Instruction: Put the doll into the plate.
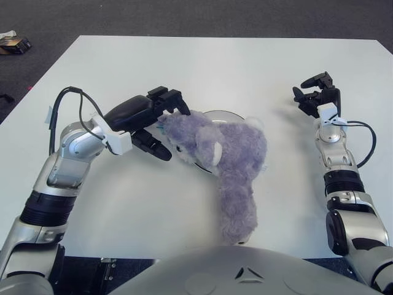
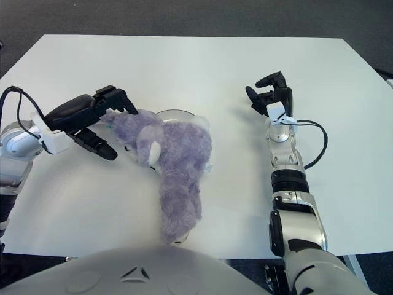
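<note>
Left hand point(image 1: 161, 123): at the doll's left end, fingers spread around its head, one finger over the top edge and one low by the table; they touch the fur, but a closed grip is not visible.
Doll point(image 1: 224, 157): purple plush, lying on its side across the plate, head toward the left hand, lower body trailing off the plate toward the near table edge.
Plate point(image 1: 224, 115): mostly covered by the doll, only its far rim and a bit of its near-left rim show.
Table point(image 1: 221, 67): white, carrying the plate and doll.
Right hand point(image 1: 317, 93): well apart from the doll, on the right, fingers loosely spread and holding nothing.
</note>
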Robot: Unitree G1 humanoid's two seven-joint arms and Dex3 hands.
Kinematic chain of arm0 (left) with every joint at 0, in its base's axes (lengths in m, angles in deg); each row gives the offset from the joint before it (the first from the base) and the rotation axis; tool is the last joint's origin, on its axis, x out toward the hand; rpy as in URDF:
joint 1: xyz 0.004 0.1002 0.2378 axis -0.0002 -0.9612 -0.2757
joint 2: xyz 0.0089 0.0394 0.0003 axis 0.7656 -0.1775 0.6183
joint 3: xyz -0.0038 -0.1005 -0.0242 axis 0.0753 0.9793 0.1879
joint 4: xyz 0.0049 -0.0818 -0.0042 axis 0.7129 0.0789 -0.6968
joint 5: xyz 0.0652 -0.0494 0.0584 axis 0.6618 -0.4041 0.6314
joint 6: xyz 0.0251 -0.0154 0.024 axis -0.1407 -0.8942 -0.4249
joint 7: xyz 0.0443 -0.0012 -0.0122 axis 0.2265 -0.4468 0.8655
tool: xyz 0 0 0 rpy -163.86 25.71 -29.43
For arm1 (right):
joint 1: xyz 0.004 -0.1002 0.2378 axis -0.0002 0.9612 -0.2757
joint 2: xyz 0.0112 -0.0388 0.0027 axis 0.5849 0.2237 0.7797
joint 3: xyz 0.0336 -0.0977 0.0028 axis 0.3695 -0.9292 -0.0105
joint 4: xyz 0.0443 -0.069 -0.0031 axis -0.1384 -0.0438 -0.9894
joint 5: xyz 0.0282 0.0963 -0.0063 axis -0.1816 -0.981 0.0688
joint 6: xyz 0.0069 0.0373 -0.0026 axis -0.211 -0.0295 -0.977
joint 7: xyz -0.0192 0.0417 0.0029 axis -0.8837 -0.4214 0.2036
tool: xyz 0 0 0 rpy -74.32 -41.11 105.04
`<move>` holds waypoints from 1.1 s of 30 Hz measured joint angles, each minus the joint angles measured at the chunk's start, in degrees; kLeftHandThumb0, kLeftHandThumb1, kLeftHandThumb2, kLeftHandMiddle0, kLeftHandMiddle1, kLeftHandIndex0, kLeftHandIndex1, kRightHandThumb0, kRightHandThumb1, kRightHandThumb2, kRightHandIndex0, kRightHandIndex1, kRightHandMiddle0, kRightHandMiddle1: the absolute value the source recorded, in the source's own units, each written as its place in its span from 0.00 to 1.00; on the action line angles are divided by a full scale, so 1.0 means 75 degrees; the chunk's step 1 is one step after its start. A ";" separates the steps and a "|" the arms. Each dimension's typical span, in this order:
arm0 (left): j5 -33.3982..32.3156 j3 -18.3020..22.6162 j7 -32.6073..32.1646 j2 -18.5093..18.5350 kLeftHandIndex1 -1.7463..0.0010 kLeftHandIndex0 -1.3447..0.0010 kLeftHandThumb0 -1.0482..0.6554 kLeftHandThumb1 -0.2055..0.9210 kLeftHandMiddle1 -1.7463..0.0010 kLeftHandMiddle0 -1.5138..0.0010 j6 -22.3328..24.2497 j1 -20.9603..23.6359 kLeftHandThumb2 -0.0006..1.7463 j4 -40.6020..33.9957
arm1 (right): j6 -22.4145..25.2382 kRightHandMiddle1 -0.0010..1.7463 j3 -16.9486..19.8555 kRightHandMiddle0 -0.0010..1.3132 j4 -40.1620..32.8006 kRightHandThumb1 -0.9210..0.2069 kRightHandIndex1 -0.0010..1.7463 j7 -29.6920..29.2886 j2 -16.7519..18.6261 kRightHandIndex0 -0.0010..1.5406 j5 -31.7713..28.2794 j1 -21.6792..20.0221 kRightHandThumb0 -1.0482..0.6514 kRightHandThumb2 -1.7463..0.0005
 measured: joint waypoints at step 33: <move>0.2273 -0.0460 -0.2664 -0.1222 0.98 0.86 0.41 0.87 1.00 0.86 -0.1794 -0.0348 0.00 0.0882 | 0.0099 0.96 0.0112 0.19 -0.0044 0.00 0.46 0.0235 -0.0076 0.57 -0.0049 0.0168 0.41 0.74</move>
